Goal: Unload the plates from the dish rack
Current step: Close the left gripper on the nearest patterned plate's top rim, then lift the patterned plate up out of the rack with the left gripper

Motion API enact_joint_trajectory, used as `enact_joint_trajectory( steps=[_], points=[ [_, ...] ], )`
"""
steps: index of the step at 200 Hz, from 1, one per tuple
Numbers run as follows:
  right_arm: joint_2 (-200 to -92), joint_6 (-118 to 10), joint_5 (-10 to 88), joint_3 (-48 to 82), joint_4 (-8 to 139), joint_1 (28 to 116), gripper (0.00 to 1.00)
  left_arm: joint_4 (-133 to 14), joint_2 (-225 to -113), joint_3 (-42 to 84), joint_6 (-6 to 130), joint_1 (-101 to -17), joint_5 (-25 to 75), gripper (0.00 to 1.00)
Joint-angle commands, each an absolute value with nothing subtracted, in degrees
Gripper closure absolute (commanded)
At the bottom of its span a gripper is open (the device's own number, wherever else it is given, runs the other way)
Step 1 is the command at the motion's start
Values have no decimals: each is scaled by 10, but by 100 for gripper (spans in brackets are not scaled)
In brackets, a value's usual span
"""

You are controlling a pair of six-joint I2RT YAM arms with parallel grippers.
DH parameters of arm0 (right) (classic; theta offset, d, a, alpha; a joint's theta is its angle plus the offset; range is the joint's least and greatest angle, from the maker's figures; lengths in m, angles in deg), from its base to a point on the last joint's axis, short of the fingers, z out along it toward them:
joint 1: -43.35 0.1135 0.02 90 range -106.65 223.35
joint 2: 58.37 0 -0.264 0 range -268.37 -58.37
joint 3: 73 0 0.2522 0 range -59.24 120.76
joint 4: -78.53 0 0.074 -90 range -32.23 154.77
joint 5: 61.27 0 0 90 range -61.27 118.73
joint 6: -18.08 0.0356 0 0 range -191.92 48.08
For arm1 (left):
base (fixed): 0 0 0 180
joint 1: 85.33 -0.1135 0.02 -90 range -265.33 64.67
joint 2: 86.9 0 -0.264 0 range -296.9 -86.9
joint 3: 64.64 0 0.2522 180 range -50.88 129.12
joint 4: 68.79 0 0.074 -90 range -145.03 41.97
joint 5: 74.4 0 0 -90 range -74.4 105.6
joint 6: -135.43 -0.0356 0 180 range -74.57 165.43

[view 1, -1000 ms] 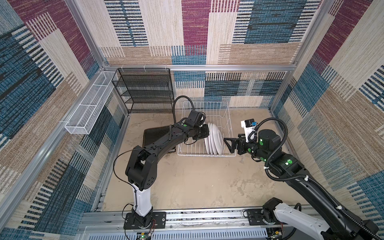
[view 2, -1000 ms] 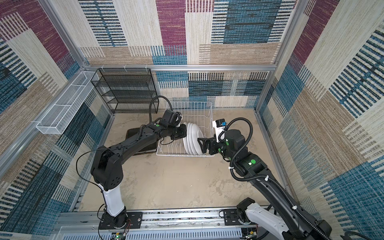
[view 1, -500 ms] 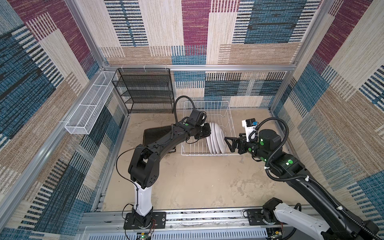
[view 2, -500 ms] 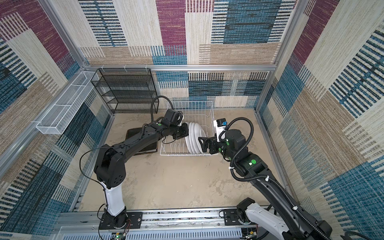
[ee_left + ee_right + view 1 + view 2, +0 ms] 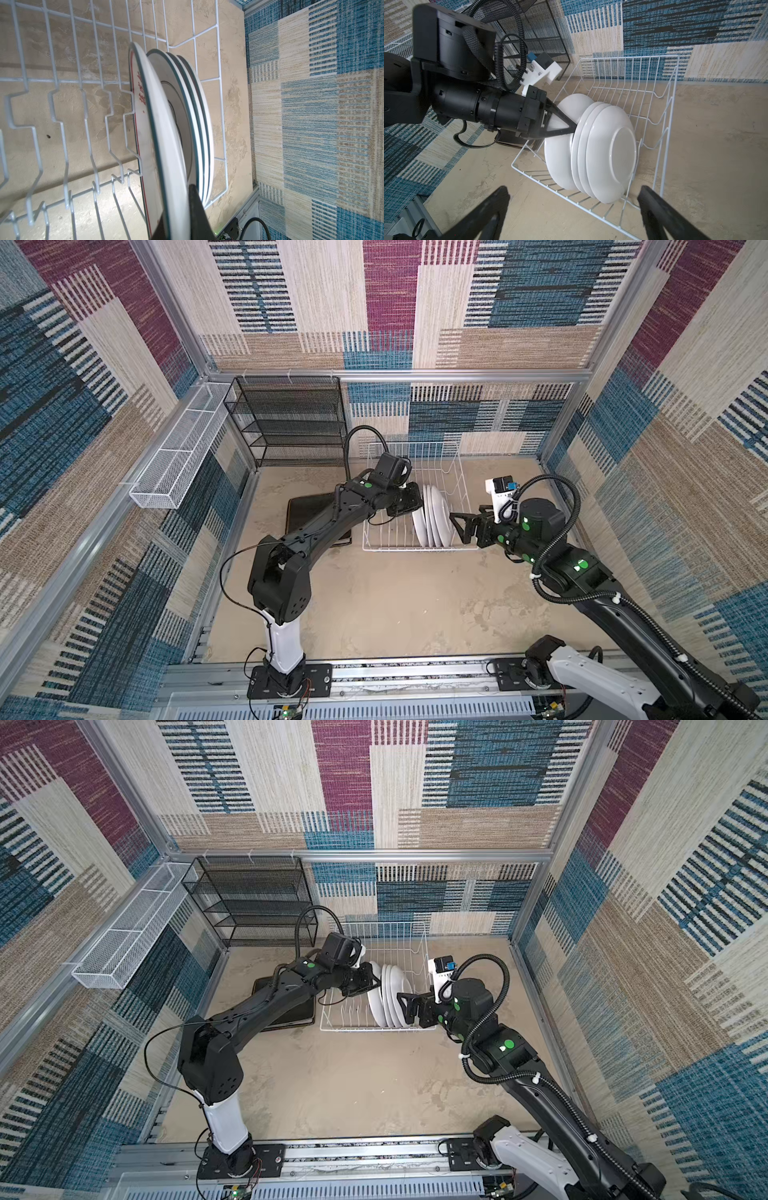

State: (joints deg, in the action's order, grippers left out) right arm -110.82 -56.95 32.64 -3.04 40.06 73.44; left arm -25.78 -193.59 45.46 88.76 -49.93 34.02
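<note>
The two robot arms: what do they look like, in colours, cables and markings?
Both are mostly black, with a white link above the base. The left arm and the right arm carry green stickers, and a black ribbed hose loops over each wrist. The left gripper and the right gripper have black triangular fingers. Each wrist bears a white camera bracket.

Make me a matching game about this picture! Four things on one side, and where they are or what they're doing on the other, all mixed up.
1. left gripper
2. right gripper
3. square plates
4. black mesh shelf

A. against the back wall
B. jaws open, holding nothing
C. lying flat on the table
D. jaws shut on a round plate

Pairs: 1-D, 2-B, 3-C, 4-A
</note>
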Motion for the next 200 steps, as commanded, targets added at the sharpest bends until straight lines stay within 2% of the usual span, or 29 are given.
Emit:
enact_joint_trajectory(
  steps=[1, 200],
  points=[
    [-1104, -565, 323, -26, 412, 735, 1, -258, -1918, 463, 871, -499, 348, 100],
    [-1085, -550, 339, -27, 420, 734, 1, -246, -1825, 428, 852, -501, 316, 100]
  ],
)
